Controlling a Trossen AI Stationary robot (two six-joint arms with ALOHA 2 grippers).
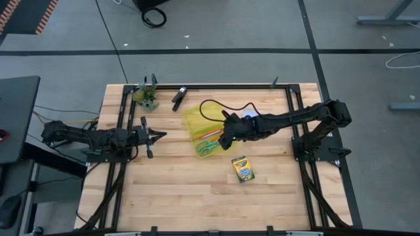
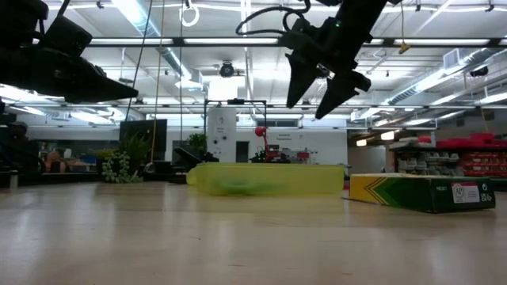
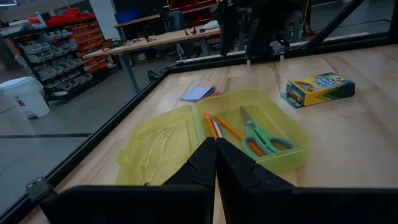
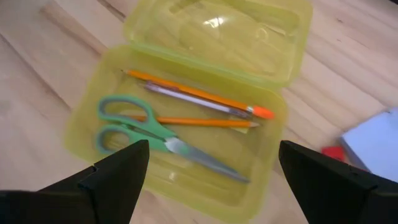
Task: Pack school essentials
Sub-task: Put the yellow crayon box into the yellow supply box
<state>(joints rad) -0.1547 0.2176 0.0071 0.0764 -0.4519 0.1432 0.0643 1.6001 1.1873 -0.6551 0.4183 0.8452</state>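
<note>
A translucent yellow case (image 1: 197, 126) lies open on the table, its lid (image 3: 158, 146) flat beside the tray. In the tray lie green-handled scissors (image 4: 146, 130), two orange pencils (image 4: 199, 93) and a purple pen (image 4: 193, 101). My right gripper (image 4: 214, 171) hovers open above the tray, well clear of it in the low view (image 2: 321, 87), holding nothing. The crayon box (image 1: 242, 168) lies flat, nearer the table's near edge. The pale blue notepad (image 4: 373, 140) and red eraser (image 4: 333, 152) rest beside the case. My left gripper (image 1: 157, 136) is shut, left of the case.
A black clip-like object (image 1: 178, 97) and a small green plant-like clump (image 1: 147, 98) sit near the far left corner. A black cable (image 1: 216, 105) loops over the case's far side. Bare wood stretches across the table's near half (image 1: 197, 196).
</note>
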